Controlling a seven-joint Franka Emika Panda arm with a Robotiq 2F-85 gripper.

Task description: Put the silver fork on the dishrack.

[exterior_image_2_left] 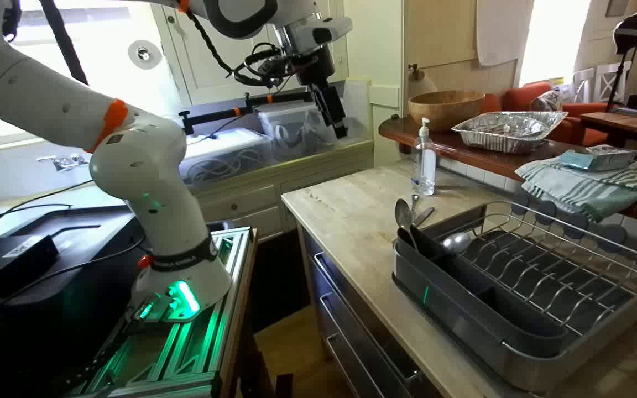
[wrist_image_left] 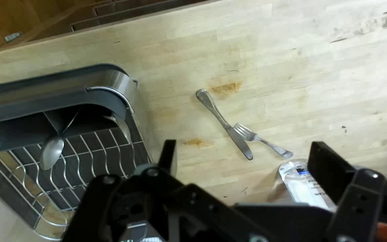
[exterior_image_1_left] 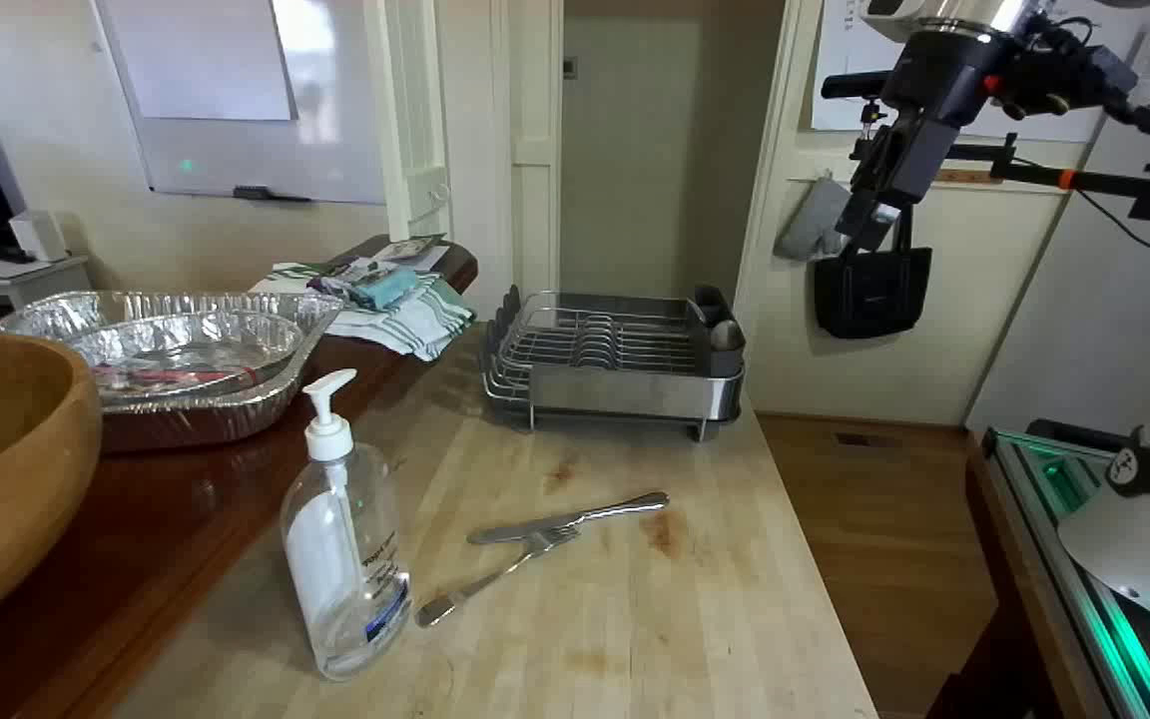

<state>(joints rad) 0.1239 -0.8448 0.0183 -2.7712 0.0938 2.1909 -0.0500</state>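
i hold my pincer (wrist_image_left: 246,156) raised above the worktop (exterior_image_1_left: 735,619), its fingers (wrist_image_left: 168,156) spread well apart. the silver fork (wrist_image_left: 255,137) lies flat there, its tines just beside the middle of the knife (wrist_image_left: 227,125); whether they touch, i cannot tell. its handle end sits near the pump bottle (wrist_image_left: 304,190). the dishrack (exterior_image_1_left: 625,391) stands well apart from the fork, with two spoons (wrist_image_left: 52,153) propped in its dark cutlery holder (exterior_image_1_left: 724,361).

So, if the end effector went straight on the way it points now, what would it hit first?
Probably the wooden countertop, perhaps near the knife. In both exterior views the end effector slants downward, but depth leaves the exact spot unclear.
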